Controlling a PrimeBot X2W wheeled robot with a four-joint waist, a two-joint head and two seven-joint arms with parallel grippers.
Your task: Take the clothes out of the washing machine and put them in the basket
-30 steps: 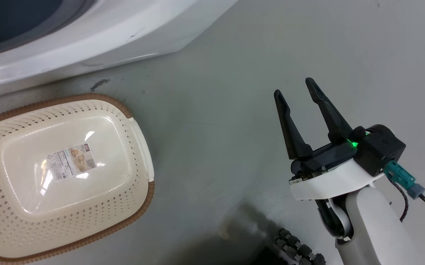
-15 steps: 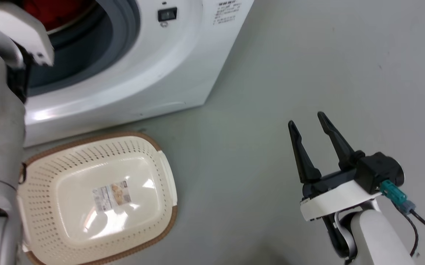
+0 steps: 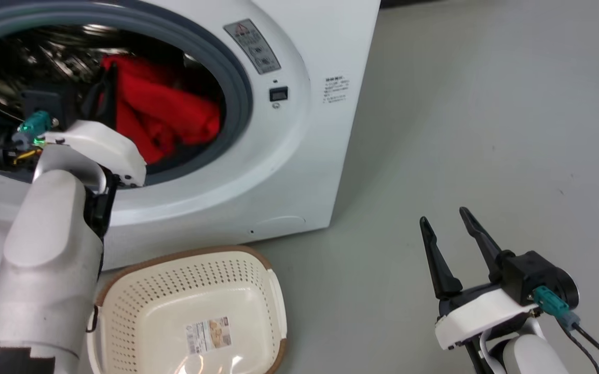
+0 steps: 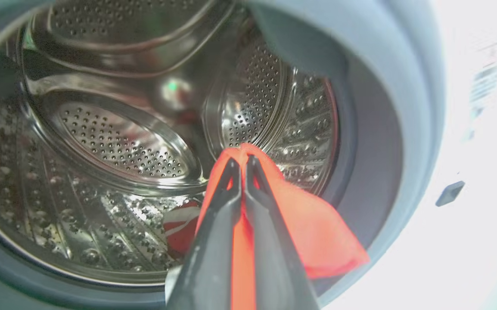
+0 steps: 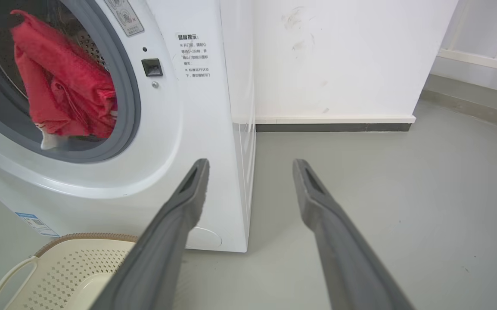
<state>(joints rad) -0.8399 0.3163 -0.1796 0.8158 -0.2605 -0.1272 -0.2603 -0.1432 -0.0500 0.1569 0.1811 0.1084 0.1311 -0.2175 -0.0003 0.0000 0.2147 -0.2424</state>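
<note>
While the left gripper (image 4: 240, 160) is deep in the porthole, its fingers are clenched on a peak of the clothes (image 3: 164, 114). The red bundle hangs from that pinch toward the drum's three o'clock side, well inside the washing machine (image 3: 299, 156). Decent hold, but it's only a fold of fabric, so I'd say the pull wants to be steady. It should go straight out over the grey rubber rim (image 3: 237, 93), lifted enough that the trailing cloth doesn't snag on the lip. A second red piece (image 4: 181, 228) lies low on the drum bottom, at six o'clock under the fingers, and that one probably needs its own trip. The basket (image 3: 185, 255) waits on the floor at six o'clock from the porthole, just beside the machine's front, no red in it yet. So clear the rim, swing down, and let go only once the cloth is inside the brown edge. Out at four o'clock the right gripper (image 3: 444, 215) hovers over the floor (image 3: 486, 130), fingers spread, holding nothing.
</note>
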